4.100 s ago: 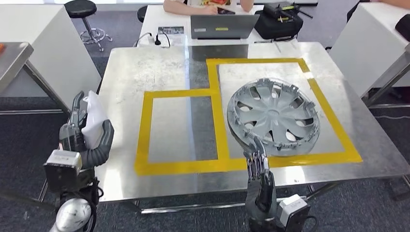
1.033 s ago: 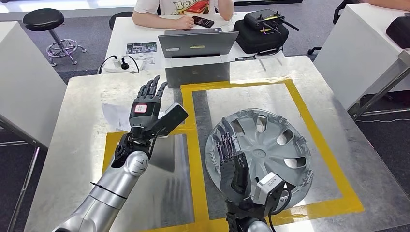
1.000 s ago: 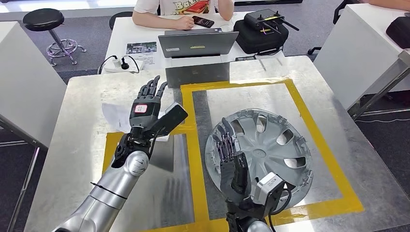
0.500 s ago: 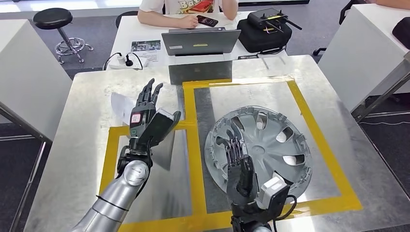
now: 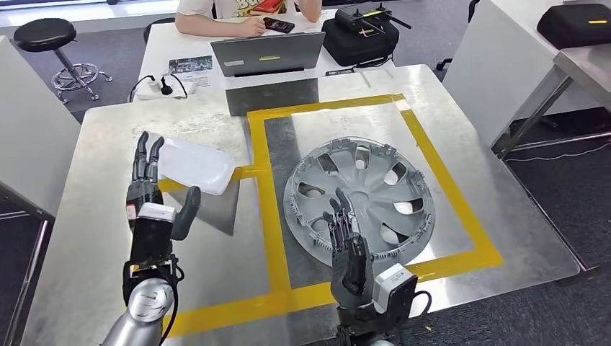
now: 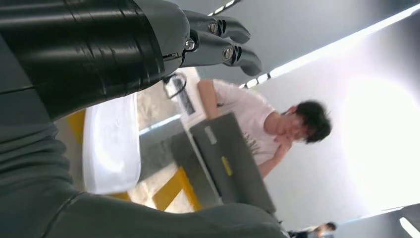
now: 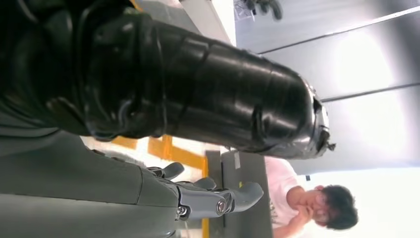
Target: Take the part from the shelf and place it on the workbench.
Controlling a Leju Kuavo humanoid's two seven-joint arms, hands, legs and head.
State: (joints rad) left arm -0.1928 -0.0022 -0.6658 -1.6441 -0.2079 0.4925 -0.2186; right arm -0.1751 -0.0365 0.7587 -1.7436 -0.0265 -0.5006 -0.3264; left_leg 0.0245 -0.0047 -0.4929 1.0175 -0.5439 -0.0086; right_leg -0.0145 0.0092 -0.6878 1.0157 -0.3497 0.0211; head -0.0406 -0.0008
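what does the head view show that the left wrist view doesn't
Head view alone: the grey wheel cover lying inside the larger yellow-taped square, the right hand raised in front of it with fingers apart and nothing in it, a stool and a black case.

Left wrist view alone: the head of the seated person.

Both: the white part lying on the workbench, the left hand just to the left of it with nothing in it, the yellow tape and the laptop.

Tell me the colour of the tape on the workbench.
Yellow tape, clearest in the head view.
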